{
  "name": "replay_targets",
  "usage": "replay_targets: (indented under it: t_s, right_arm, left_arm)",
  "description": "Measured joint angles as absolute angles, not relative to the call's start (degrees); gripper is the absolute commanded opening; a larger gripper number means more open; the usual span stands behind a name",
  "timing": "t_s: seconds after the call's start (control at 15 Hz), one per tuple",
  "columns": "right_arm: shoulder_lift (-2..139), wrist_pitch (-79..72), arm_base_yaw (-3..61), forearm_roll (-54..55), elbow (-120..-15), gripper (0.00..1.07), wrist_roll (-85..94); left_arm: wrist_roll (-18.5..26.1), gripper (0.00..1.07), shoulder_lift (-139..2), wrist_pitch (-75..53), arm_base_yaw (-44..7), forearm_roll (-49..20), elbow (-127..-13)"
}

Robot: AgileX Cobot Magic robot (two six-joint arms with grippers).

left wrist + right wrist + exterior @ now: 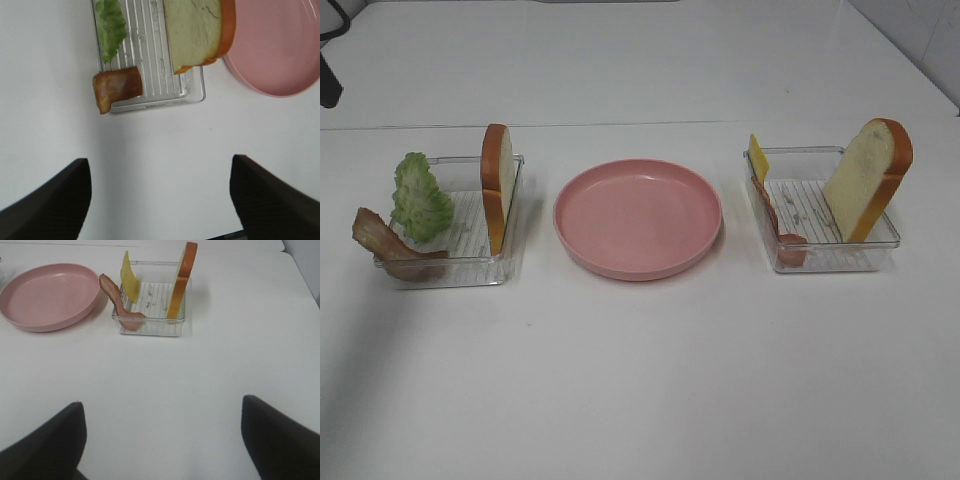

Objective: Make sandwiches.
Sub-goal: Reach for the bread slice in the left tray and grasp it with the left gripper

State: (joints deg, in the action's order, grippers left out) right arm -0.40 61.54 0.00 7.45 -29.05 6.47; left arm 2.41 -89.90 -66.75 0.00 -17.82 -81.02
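Note:
Stacked sandwiches are out of view; only loose parts show. The left clear tray (450,278) holds green lettuce (420,197), a bacon strip (390,245) hanging over its rim, and an upright bread slice (497,185). In the right clear tray (840,266) stand yellow cheese (758,158), bacon (785,240) and a leaning bread slice (868,180). My left gripper (160,170) is open over bare table, short of its tray (165,100). My right gripper (162,407) is open too, well back from its tray (155,330). Only part of my left arm appears in the high view, at the upper left edge.
A pink round plate (638,268) sits between the two trays with nothing on it. The table is white, and its back edge runs behind the trays.

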Motion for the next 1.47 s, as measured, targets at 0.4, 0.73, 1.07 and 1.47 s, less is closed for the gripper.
replay_targets:
  t_s: [0.4, 0.73, 1.07, 1.47]
  right_arm:
    - [-0.4, 61.5, 0.0, 7.4, -29.0, 0.80, 6.5]
    - [-0.4, 61.5, 0.0, 7.4, -29.0, 0.80, 6.5]
    - [-0.4, 61.5, 0.0, 7.4, -29.0, 0.80, 6.5]
    - [-0.4, 61.5, 0.0, 7.4, -29.0, 0.80, 6.5]
  left_arm:
    - [-6.1, 0.73, -105.0, -69.0, -12.3, -7.4, -96.4]
    - [-13.3, 0.73, -113.1, -69.4, -18.5, -0.5, -103.8]
    - [-15.2, 0.72, -120.8, -69.2, -19.4, 0.4, -107.0]
    - [-15.2, 0.64, -123.6, -65.3, -19.5, 0.0, -107.2]
